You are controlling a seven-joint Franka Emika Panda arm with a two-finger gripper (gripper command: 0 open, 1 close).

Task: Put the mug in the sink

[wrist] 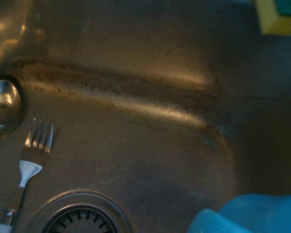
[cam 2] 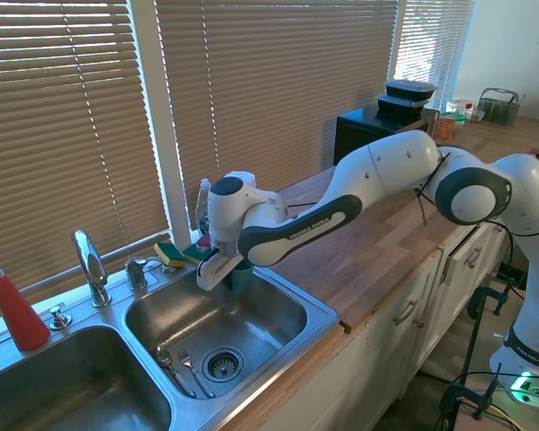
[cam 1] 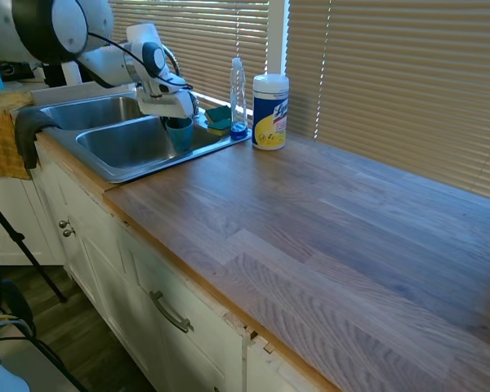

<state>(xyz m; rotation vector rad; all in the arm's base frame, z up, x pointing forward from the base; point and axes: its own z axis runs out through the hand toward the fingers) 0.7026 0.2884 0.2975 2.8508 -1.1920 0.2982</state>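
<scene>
- Teal-blue and plain, the mug (cam 1: 179, 134) is seen hanging directly beneath the hand (cam 1: 173, 114), gripped at its rim between the closed fingers.
- The mug is held upright inside the near basin of the sink (cam 1: 165, 165), close to the back wall and the corner beside the wooden surface (cam 1: 327, 237); its base appears to be above the basin floor, though contact cannot be ruled out from these views.
- In the second exterior view the hand (cam 2: 226, 266) is shown reaching over the sink rim (cam 2: 323, 316), with the mug (cam 2: 242, 277) just below it.
- Below the hand and out toward the drain (cam 2: 219, 364), a fork (wrist: 30, 158) and a spoon (wrist: 2, 104) are seen lying on the steel floor; the mug's blue rim (wrist: 247, 216) shows at the edge of the wrist view.
- Behind the hand, on the rim, a yellow-and-green sponge (cam 1: 219, 118) and a clear bottle (cam 1: 238, 94), and on the wooden surface a wipes canister (cam 1: 270, 110), stand clear of the mug.
- The task is judged nearly finished: the carry to the sink is done, and what is left is a short lowering, the release and the withdrawal.
- The cutlery is judged far enough off for the mug to be set down without touching it.
</scene>
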